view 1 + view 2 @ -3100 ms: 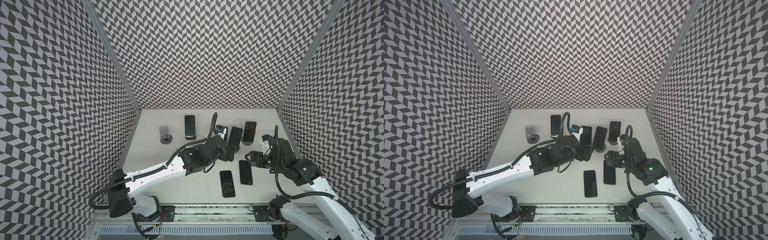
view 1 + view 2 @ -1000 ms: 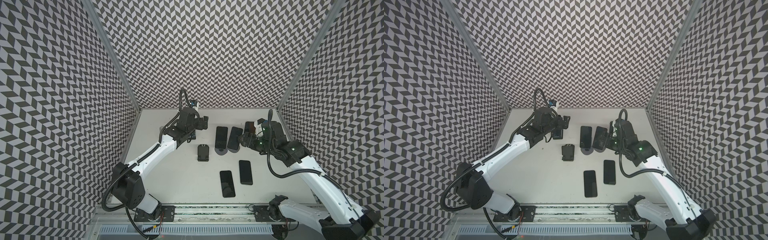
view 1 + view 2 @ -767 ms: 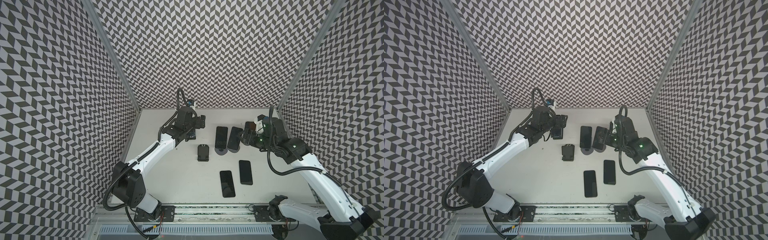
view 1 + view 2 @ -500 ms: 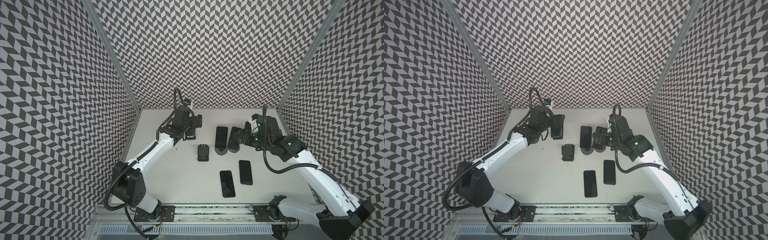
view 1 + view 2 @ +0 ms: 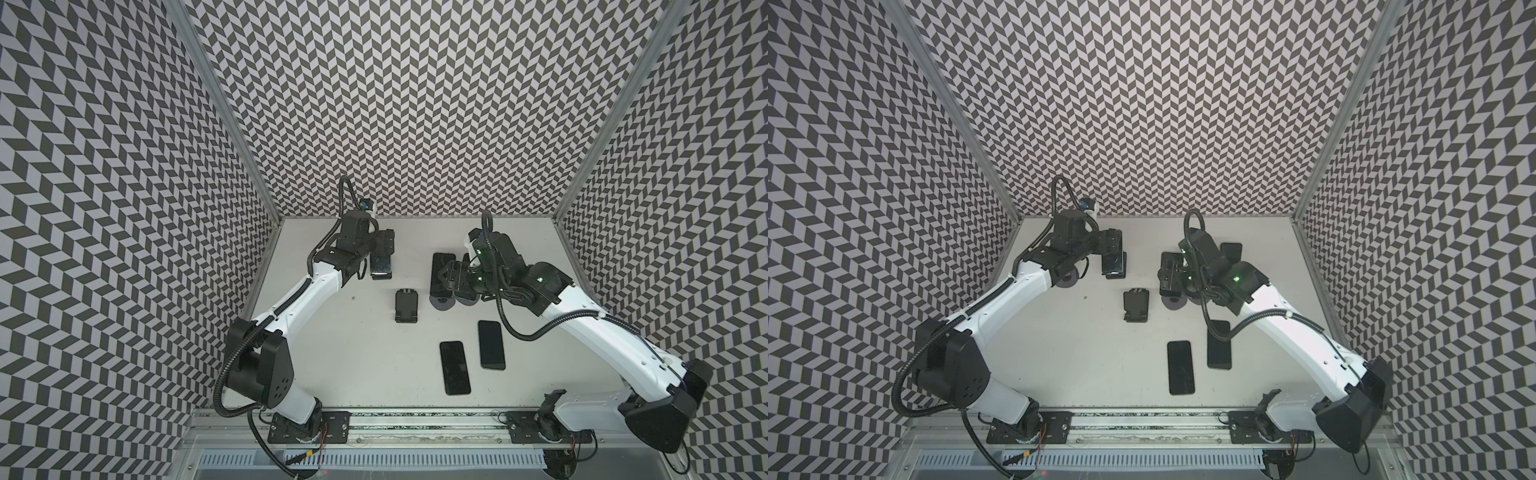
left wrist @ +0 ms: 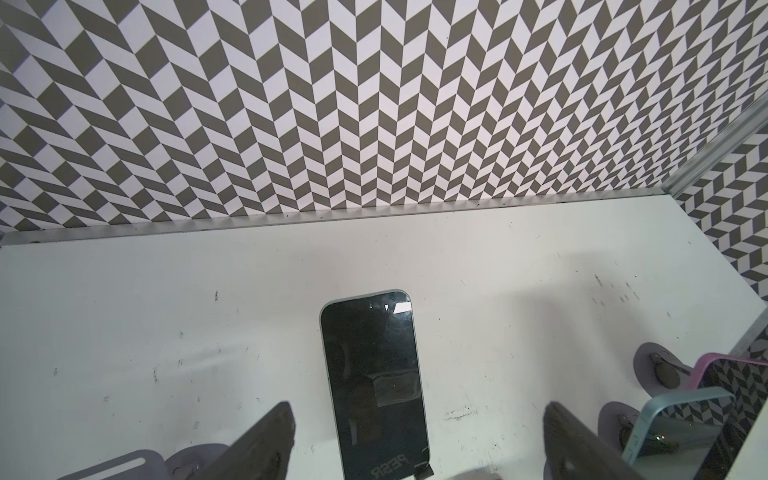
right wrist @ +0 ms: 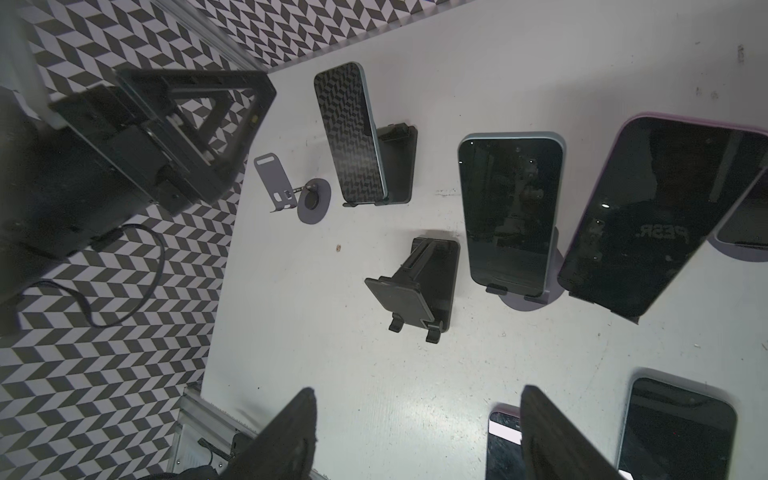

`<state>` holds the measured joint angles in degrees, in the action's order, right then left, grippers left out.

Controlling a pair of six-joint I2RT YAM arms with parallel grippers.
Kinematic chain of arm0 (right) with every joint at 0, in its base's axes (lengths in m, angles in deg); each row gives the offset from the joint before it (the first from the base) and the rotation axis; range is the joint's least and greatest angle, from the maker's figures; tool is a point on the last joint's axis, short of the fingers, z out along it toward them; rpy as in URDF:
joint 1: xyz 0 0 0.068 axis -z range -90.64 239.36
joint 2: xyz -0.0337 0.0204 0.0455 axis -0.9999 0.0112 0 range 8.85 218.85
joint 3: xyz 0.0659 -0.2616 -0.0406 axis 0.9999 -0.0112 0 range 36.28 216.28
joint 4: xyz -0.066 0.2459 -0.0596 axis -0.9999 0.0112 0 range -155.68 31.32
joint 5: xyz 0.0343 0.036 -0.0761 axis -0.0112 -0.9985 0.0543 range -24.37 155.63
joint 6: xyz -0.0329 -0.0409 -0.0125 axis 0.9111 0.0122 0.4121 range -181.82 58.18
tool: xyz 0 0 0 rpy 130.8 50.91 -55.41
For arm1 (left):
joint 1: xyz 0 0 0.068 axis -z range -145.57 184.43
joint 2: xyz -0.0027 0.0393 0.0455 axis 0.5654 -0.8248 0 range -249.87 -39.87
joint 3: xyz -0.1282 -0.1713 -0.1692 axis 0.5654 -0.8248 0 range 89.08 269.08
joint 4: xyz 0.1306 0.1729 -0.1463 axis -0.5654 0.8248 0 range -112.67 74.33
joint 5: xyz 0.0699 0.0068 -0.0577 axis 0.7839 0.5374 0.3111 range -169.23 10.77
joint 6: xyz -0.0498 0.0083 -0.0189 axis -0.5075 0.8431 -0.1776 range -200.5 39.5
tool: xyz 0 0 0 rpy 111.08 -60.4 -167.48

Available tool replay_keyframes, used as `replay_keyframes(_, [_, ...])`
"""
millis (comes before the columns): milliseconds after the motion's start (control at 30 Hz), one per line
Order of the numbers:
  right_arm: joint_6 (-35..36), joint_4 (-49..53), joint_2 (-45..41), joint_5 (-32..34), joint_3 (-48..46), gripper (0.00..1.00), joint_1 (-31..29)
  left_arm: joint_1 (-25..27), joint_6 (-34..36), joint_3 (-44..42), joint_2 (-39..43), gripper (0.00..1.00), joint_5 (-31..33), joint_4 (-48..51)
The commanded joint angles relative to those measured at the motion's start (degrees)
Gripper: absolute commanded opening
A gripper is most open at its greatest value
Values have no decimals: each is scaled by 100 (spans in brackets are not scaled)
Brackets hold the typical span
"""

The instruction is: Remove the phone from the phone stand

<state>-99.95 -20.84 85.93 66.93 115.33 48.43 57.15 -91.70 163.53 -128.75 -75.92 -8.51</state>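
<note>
Phone (image 6: pixel 370 374) leans dead ahead, long axis pointing away, between the left gripper's (image 6: pixel 417 409) spread jaws; right gripper (image 7: pixel 417 392) spread too.

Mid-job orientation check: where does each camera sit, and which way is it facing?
Top views: stereo head high at the front, looking down toward the herringbone back wall; both arms show whole, with left gripper and right gripper.
Left wrist: low near the back, facing that wall; its open fingers flank the dark-screened phone on a black stand.
Right wrist: over the white table, facing down toward the herringbone left wall; its fingers and the left gripper show.
Shared: both wrist views show that phone and the blue-edged phone.
</note>
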Motion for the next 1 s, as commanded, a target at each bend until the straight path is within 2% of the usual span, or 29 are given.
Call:
replay_keyframes(0, [-258, -365, 170, 287, 294, 75, -206, -29, 177, -223, 230, 94, -145, -80])
replay_keyframes(100, [-437, -364, 313, 257, 464, 74, -392, -57, 186, -255, 281, 94, -172, -15])
replay_keyframes(233, [-247, -347, 560, 209, 599, 74, -522, -126, 218, -444, 265, 94, -89, -303])
replay_keyframes(467, [422, -662, 1088, 250, 1003, 74, -514, -206, 153, 43, -129, 94, -226, 20])
replay_keyframes(700, [678, -1118, 1260, 102, 1251, 74, -459, -214, 65, 550, -740, 94, -147, 133])
replay_keyframes(967, [541, -1494, 1098, -51, 732, 75, -451, -224, -240, 859, -1173, 97, 310, 438])
